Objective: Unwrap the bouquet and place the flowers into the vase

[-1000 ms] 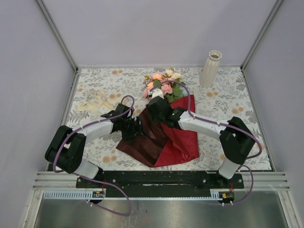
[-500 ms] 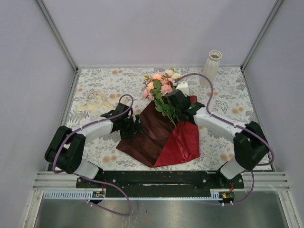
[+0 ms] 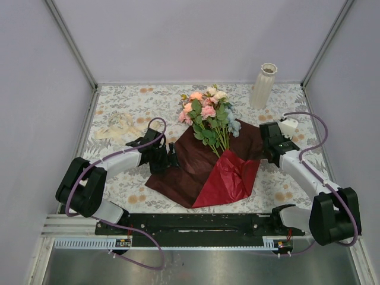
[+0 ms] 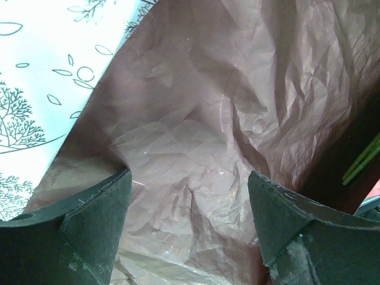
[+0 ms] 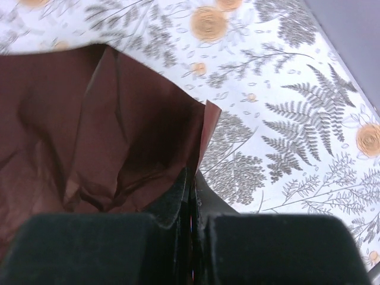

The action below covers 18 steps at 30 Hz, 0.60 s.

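near: pinching the wrapping paper [image 3: 185, 173] by its right corner with the right gripper [image 5: 191, 191], clamped tight on it, prob to tug it flat | mid: hanging the left gripper [image 4: 189, 178] wide open over the left flap, gripping nothing, guessing ready to pin it | farther: seeing the flowers [image 3: 206, 114] lying bare on the opened paper, stems toward the arms | far right: spotting the vase [image 3: 262, 86] upright, well apart, nothing in it yet

Overhead looks down; both wrist views close above wrapping paper [image 3: 178, 172].
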### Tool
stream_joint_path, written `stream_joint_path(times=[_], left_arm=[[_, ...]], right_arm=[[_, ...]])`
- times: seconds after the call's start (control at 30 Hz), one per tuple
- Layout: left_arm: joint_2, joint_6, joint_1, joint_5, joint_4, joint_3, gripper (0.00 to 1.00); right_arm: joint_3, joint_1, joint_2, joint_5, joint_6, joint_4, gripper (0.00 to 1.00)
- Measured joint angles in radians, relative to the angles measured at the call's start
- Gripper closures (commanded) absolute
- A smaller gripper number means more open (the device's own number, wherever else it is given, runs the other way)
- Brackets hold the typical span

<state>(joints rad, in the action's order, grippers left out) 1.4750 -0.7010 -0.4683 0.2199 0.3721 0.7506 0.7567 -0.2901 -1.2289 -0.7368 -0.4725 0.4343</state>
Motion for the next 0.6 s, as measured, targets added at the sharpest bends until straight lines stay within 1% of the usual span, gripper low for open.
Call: stream_joint_path(times=[0.03,0.13,0.23,0.3,0.47,0.53,0.6], left_arm=[[0.0,0.0,0.0,-0.001,0.0,0.0,0.17],[0.0,-0.001,0.0,-0.004,0.0,0.0,0.16],[-0.001,-0.003,0.0,-0.012,0.002,0.001,0.16],[-0.003,-0.003,0.0,-0.017,0.002,0.001,0.16],[-0.037,0.005,0.001,-0.06,0.045,0.0,0.16],[-0.068,0.012,0.002,-0.063,0.057,0.0,0.16],[-0.096,0.016,0.002,-0.06,0.057,0.001,0.16]], right_arm=[[0.0,0.03,0.006,0.005,-0.017,0.01,0.93],[0.003,0.103,0.016,0.012,-0.056,0.027,0.89],[0.021,0.159,0.006,-0.003,-0.087,0.074,0.79],[0.051,0.183,-0.008,-0.024,-0.103,0.113,0.71],[0.144,0.204,-0.003,-0.084,-0.111,0.208,0.58],[0.179,0.204,0.019,-0.081,-0.1,0.235,0.52],[0.219,0.204,0.055,-0.051,-0.072,0.257,0.5]])
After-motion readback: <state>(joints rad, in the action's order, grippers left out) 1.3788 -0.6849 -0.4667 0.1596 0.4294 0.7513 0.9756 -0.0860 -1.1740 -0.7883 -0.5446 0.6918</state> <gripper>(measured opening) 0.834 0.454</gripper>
